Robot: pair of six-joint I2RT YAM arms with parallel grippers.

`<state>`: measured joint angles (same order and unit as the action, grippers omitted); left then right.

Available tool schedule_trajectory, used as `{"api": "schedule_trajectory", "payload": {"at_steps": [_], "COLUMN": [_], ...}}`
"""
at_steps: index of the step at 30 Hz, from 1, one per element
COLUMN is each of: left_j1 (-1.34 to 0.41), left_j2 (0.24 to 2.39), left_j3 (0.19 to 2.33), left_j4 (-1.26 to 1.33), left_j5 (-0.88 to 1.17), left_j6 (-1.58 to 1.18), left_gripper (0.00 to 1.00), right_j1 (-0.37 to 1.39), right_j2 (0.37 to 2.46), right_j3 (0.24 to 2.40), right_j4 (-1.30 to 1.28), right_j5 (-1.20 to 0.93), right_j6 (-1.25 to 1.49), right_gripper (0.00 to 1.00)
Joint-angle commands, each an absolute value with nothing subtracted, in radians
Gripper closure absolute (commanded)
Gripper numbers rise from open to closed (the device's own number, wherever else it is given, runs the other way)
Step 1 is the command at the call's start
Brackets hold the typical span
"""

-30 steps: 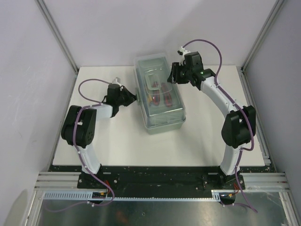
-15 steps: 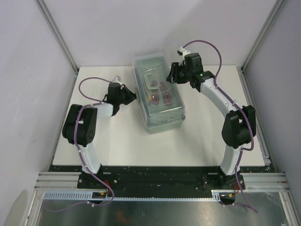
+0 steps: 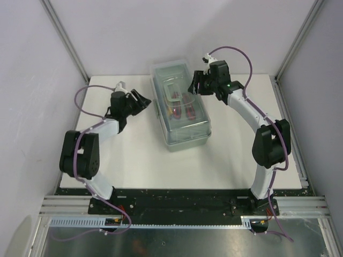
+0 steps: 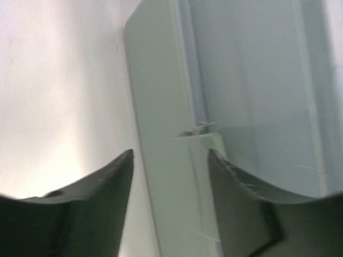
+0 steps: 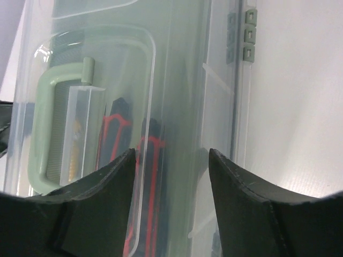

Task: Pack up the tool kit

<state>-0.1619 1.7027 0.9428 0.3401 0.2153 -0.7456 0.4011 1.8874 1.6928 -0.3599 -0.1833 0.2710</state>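
**Tool kit on the bench.** One rectangular sage-green plastic tool kit (image 3: 181, 107) lies mid-bench with its smooth translucent lid (image 3: 171, 75) shut. The matte white bench (image 3: 134, 160) is open to its left, right and front. Through the lid show two red-and-black tool handles (image 5: 147, 176) and one pale green loop handle (image 5: 40, 139). Three small green tabs (image 5: 249, 32) line the lid's right edge. The left pincer (image 4: 170, 155), jaws apart and empty, faces the box's left wall. The right pincer (image 5: 171, 155), jaws apart, hovers over the lid.

White tabletop (image 3: 214, 166). Slotted cable duct (image 3: 182, 227) runs along the near edge. Aluminium posts (image 3: 64, 40) stand far left and far right. Grey wall panels (image 3: 32, 80) on all sides.
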Motion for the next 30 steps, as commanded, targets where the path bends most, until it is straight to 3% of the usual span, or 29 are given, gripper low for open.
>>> {"api": "schedule_trajectory", "payload": {"at_steps": [1,5,8,15,24,30], "left_j1": [-0.142,-0.14,-0.141,-0.148,-0.149,-0.142], "left_j2": [1.578,1.539,1.522,1.52,1.444,1.364], "left_j3": [0.971,0.99,1.0,1.037,1.0,0.971], "left_j4": [0.278,0.235,0.234,0.304,0.308,0.275], "left_j5": [0.186,0.227,0.313,0.567,0.549,0.495], "left_j6": [-0.668,-0.629,-0.622,-0.619,-0.644,-0.637], "left_gripper": [0.29,0.11,0.03,0.02,0.02,0.02], "right_j1": [0.393,0.361,0.348,0.35,0.476,0.57], "right_j2": [1.94,1.886,1.859,1.889,1.847,1.81], "right_j3": [1.623,1.608,1.581,1.551,1.491,1.45], "right_j4": [-0.556,-0.503,-0.489,-0.495,-0.516,-0.47], "right_j5": [-0.18,-0.229,-0.28,-0.387,-0.302,-0.34], "right_j6": [0.307,0.333,0.326,0.281,0.468,0.525], "right_gripper": [0.38,0.3,0.27,0.29,0.46,0.5]}}
